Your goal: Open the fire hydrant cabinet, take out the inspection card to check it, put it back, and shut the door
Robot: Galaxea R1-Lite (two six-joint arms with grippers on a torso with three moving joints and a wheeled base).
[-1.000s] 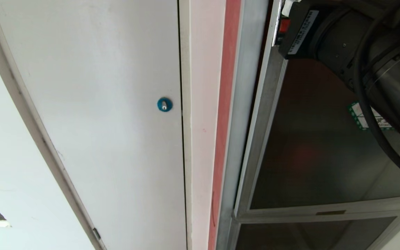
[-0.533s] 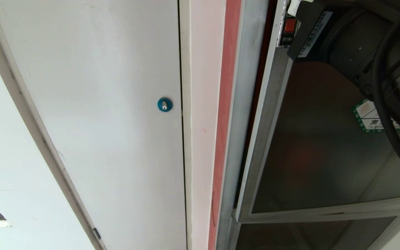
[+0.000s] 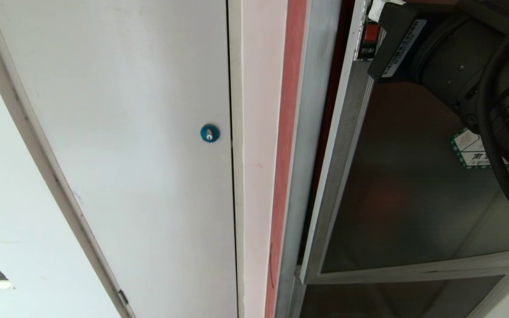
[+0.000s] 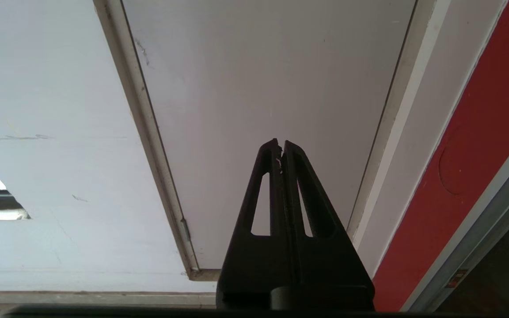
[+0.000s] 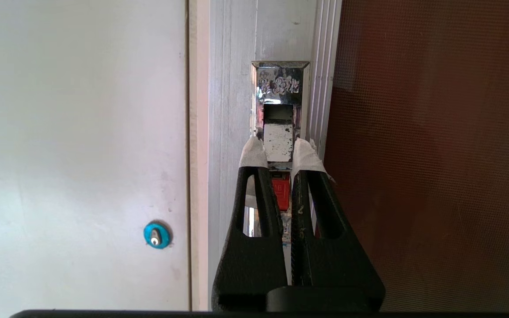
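Nearest the right wrist camera, the right gripper (image 5: 278, 148) has its tape-wrapped fingertips (image 5: 252, 152) drawn in on the chrome pull latch (image 5: 279, 110) set in the door (image 5: 431, 145) frame (a narrow gap shows between the pads, and the latch flap appears to sit in it, though contact cannot be confirmed). The left gripper (image 4: 280, 148) is parked with its fingers pressed together, empty, facing the white panel door (image 4: 263, 88).

The opening step looks to be in hand: in the head view the door (image 3: 413, 185) stands slightly ajar, with a dark red sliver of the fire hydrant cabinet (image 3: 332, 79) showing beside its frame. The next move probably calls for a steady outward pull along the door's swing, keeping the pinch so the latch does not slip.

The door is upright, its long axis vertical, its latch edge next to the white panel door with the blue lock (image 3: 209, 133). Beyond the tinted glass the inspection card can be seen.
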